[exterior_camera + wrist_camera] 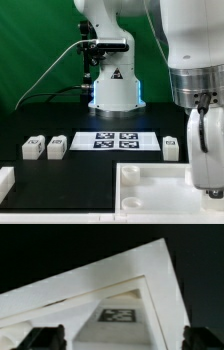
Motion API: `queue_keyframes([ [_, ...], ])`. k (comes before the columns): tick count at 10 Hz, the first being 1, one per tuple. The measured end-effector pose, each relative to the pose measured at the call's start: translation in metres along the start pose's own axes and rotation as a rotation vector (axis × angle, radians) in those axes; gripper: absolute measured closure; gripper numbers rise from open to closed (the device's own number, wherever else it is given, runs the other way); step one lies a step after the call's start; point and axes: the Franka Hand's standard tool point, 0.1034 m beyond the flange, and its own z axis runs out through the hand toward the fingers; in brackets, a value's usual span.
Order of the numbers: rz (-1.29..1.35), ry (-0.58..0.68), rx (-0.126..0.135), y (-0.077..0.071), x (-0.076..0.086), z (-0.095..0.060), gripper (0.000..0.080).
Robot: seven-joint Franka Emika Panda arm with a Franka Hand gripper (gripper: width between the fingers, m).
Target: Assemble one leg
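Three legs, small white blocks with marker tags, stand on the black table in the exterior view: two at the left (33,148) (56,148) and one at the right (171,148). Another shows in the wrist view. My gripper (206,186) hangs low over the right part of the large white tray-shaped panel (150,185), right above a leg in the panel's corner. In the wrist view the gripper (125,339) is open and empty, with its dark fingers (45,336) wide apart above a corner of the panel (120,274). A marker tag (118,315) lies on the leg in that corner.
The marker board (115,140) lies in the middle of the table in front of the robot base (112,85). Another white part (5,180) sits at the front left edge. The arm's bulk covers the exterior view's right side.
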Motion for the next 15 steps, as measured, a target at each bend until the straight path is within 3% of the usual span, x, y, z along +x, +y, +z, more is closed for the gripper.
queue_keyframes([
  [2,-0.052,-0.002,0.004,0.016,-0.001,-0.004,0.0157],
  [4,-0.062,-0.01,0.011,0.02,-0.003,-0.015,0.0151],
  [15,-0.061,-0.007,0.006,0.02,-0.002,-0.011,0.015],
])
